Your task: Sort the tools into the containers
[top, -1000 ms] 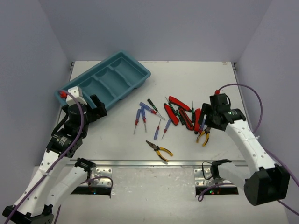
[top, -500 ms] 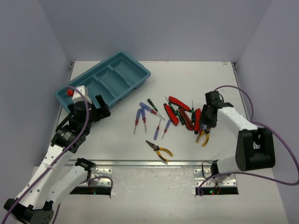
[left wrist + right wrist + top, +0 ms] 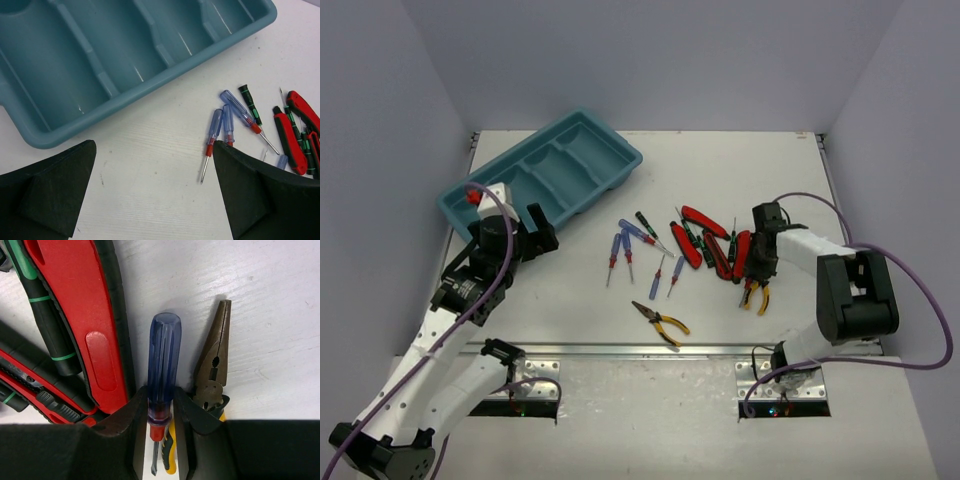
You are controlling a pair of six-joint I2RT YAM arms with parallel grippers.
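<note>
The right jaws are down in the pile at the right of the counter (image 3: 720, 160), clenched on a blue-handled screwdriver (image 3: 162, 355). The pads (image 3: 131, 432) press it from both sides at its red collar, with the handle pointing away from the wrist. The screwdriver lies flat on the counter in a narrow lane: a red utility knife runs close along one side, and the nose of the yellow-handled pliers (image 3: 212, 365) sits just beside it on the other, a yellow grip showing right against the shaft.

The step in hand looks like the pick-up of this one screwdriver. A straight, slow lift would suit it best — any sideways pull is likely to drag a neighbour along. Since the hold is at the collar and the whole handle sticks out beyond it, the tool may droop, so a firm squeeze and a level wrist seem wise.

The tray (image 3: 590, 150) sits well apart at the far left, its compartments bare as far as the views show. The left jaws hang released and wide just beside its near rim, holding nothing. That is a long carry for the right arm, so an unhurried one is safer.
</note>
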